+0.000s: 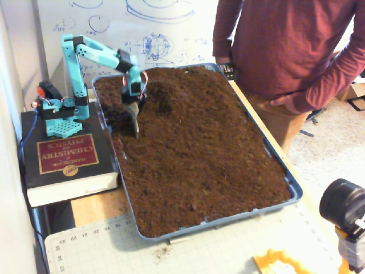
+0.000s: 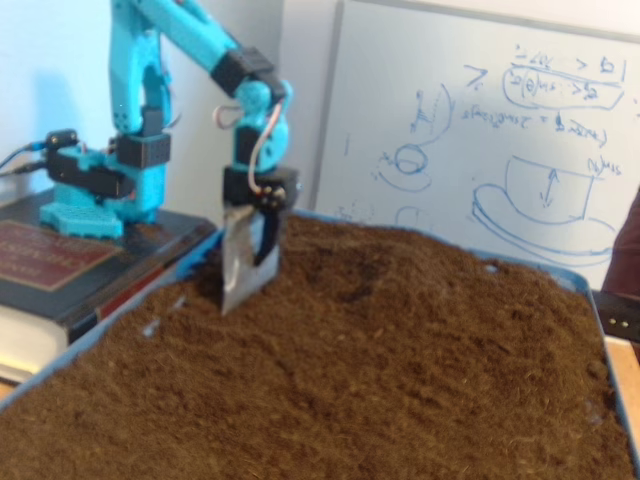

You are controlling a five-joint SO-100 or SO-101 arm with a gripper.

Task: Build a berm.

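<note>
Barely raised, crumbly dark-brown berm [image 1: 165, 94] [image 2: 400, 270]

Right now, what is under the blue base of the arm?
The arm's base stands on a thick black book with a red label, beside the soil tray. What lies under the book is hidden.

Turquoise plastic arm [image 2: 165, 40] folded steeply down, its gripper [image 2: 240, 290] carrying a flat grey metal scoop blade [image 2: 237, 262] whose lower edge meets the loose dark-brown soil [image 2: 330, 380] near the left rim of the blue tray [image 2: 195, 257]. Soil surface humps up into a low mound [image 2: 400, 270] right of the blade, with a shallow dark dip [image 2: 345, 290] between. Arm base [image 2: 95, 185] sits on a thick dark hardcover book [image 2: 60, 270]; whiteboard with blue marker sketches [image 2: 520, 130] behind.
</note>
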